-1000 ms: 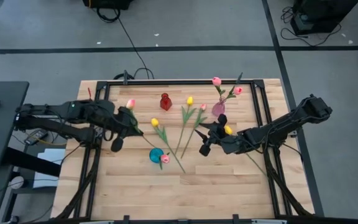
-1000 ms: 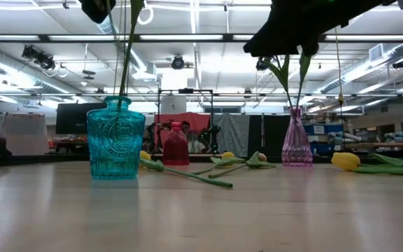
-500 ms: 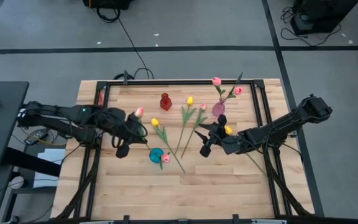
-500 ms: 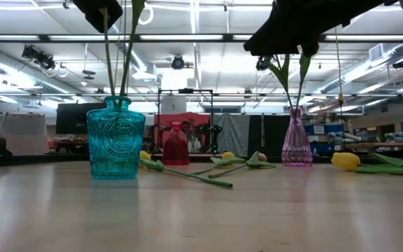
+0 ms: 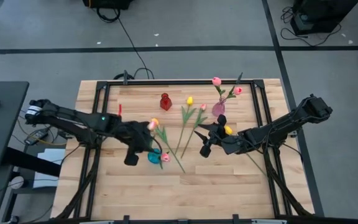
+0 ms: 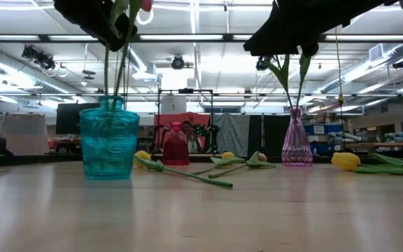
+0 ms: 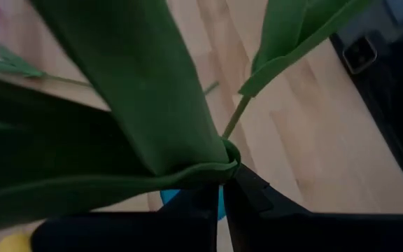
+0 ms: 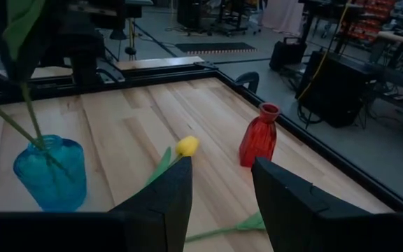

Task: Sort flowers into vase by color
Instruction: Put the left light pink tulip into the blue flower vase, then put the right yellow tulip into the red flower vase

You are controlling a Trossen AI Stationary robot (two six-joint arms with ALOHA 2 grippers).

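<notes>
My left gripper (image 5: pixel 145 142) hovers over the blue glass vase (image 5: pixel 156 155) and is shut on a pink tulip whose head (image 5: pixel 153 124) is above the fingers. Its stem (image 6: pixel 108 77) runs down into the blue vase (image 6: pixel 109 143), beside another stem. That vase also holds a second pink tulip (image 5: pixel 165 158). My right gripper (image 5: pixel 207 135) is open in the air at mid-table, over a yellow tulip (image 5: pixel 227 130). A pink vase (image 5: pixel 218 109) holds two pink tulips. Loose yellow and pink tulips (image 5: pixel 188 118) lie flat on the table. My left gripper pinches the pink tulip's stem (image 7: pixel 224 155) between its two fingers, just where the leaves (image 7: pixel 145 105) branch off. The tulip stands nearly upright in the hold, head above the fingers. Its lower stem (image 6: pixel 110 98) reaches down through the blue vase's mouth.
A small red vase (image 5: pixel 165 101) stands toward the far edge, left of the loose tulips. A yellow tulip (image 6: pixel 345 162) lies near the table's right side. A black metal frame (image 5: pixel 166 82) borders the table. Bare wood (image 5: pixel 185 193) lies along the near side.
My left gripper has carried the pink tulip toward the table's right and near edge, from beside the red vase to above the blue vase. The stem's lower end has gone into the vase beside the other stem. The blue vase has shifted slightly.
</notes>
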